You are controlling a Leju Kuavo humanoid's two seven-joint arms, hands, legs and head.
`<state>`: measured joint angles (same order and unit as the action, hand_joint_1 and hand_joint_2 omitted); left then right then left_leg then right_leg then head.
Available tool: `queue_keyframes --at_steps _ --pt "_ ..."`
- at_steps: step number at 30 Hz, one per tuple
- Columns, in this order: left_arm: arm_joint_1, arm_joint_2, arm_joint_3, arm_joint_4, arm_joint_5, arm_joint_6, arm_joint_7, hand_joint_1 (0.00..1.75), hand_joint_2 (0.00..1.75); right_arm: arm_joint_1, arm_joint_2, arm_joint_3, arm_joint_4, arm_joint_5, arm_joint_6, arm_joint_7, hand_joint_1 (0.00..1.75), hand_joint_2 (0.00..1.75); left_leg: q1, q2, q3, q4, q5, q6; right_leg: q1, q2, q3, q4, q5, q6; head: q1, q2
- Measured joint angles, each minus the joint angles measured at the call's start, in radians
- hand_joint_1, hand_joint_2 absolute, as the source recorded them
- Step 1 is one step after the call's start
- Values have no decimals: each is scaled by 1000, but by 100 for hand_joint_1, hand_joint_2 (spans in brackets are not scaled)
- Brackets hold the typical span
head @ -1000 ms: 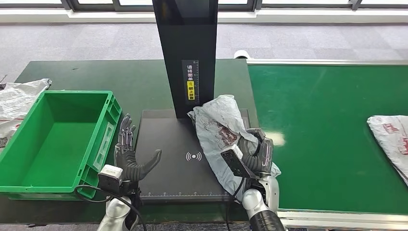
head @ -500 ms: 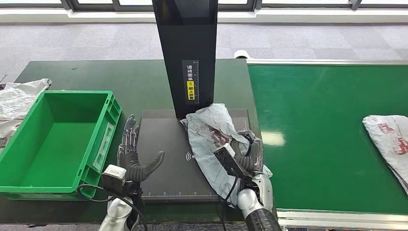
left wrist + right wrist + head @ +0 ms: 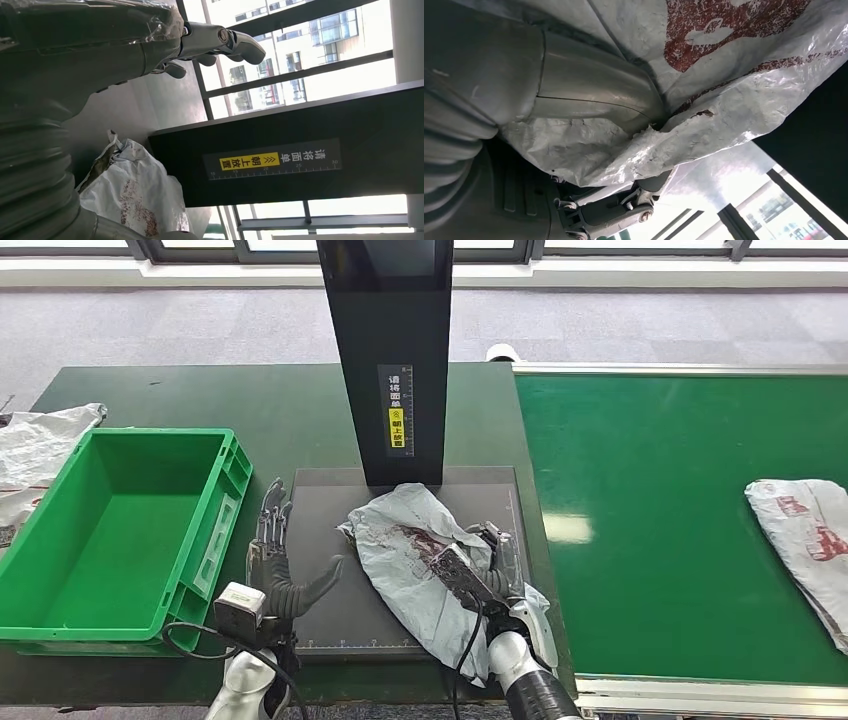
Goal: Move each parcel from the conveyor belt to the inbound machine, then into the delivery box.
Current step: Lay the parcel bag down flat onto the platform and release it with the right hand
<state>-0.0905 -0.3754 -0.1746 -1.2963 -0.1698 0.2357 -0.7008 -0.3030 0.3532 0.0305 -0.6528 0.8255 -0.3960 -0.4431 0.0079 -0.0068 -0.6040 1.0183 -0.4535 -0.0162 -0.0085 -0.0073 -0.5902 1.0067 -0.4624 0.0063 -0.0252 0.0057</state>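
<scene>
While gripping the grey parcel [image 3: 415,555] from its right edge, right hand [image 3: 497,565] low over the front right part of the inbound machine's dark plate [image 3: 330,530], arm coming up from the lower edge of the head view. Fingers wrapped around the crumpled plastic, thumb [image 3: 594,100] pressed into a fold of the bag in the right wrist view, darker fingers [image 3: 609,210] on the bag's other side. Parcel lying across the middle and right of the plate, its far end just in front of the black upright column [image 3: 390,350] with the yellow label [image 3: 398,427], its near end bunched in the hand and hanging past the plate's front edge.

Left hand [image 3: 280,565] raised at the plate's left edge, between the plate and the green delivery box [image 3: 215,530], holding nothing: fingers stretched upward and apart, thumb pointing out toward the parcel without touching it. Same hand in the left wrist view with fingers [image 3: 220,42] extended and free, the parcel [image 3: 135,200] beyond the thumb and under the column.

Delivery box on the dark green counter [image 3: 270,400], left of the machine. Second parcel [image 3: 805,540] on the green conveyor belt [image 3: 650,500], near the right edge of the head view, well apart from both hands. More crumpled bags [image 3: 35,445] on the counter at the far left, behind the box.
</scene>
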Motion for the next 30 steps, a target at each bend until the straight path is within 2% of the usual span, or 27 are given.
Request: queue_keyframes --at_steps 4,15,17,19,21,25,30 --pt "2 0 0 0 0 0 0 0 175 -3 0 0 8 -7 -3 6 0 175 0 0 0 0 0 0 0 0 0 0 0 0 0 0" --pt "2 0 0 0 0 4 0 0 175 -5 0 0 12 -10 -32 23 0 175 0 0 0 0 0 0 0 0 0 0 0 0 0 0" --pt "7 0 0 -2 0 12 0 0 175 1 0 -1 0 -32 -126 0 0 87 0 0 0 0 0 0 0 0 0 0 0 0 0 0" --pt "20 0 0 -8 0 25 0 0 175 48 -3 -15 -143 -99 -254 -119 0 0 0 0 0 0 0 0 0 0 -1 0 0 0 0 0" --pt "31 0 0 -13 0 32 0 0 175 98 -7 -38 -321 -150 -304 -220 0 0 0 0 -1 0 -1 0 0 1 -2 0 0 0 0 0" --pt "34 0 0 -17 0 33 0 0 175 127 -13 -62 -458 -160 -307 -238 0 0 -1 1 0 0 -1 0 -1 1 -2 0 0 0 0 0" --pt "35 0 0 -18 0 33 0 0 175 144 -15 -76 -534 -162 -307 -240 0 0 -1 2 0 0 -1 0 0 2 -1 0 0 0 0 0"
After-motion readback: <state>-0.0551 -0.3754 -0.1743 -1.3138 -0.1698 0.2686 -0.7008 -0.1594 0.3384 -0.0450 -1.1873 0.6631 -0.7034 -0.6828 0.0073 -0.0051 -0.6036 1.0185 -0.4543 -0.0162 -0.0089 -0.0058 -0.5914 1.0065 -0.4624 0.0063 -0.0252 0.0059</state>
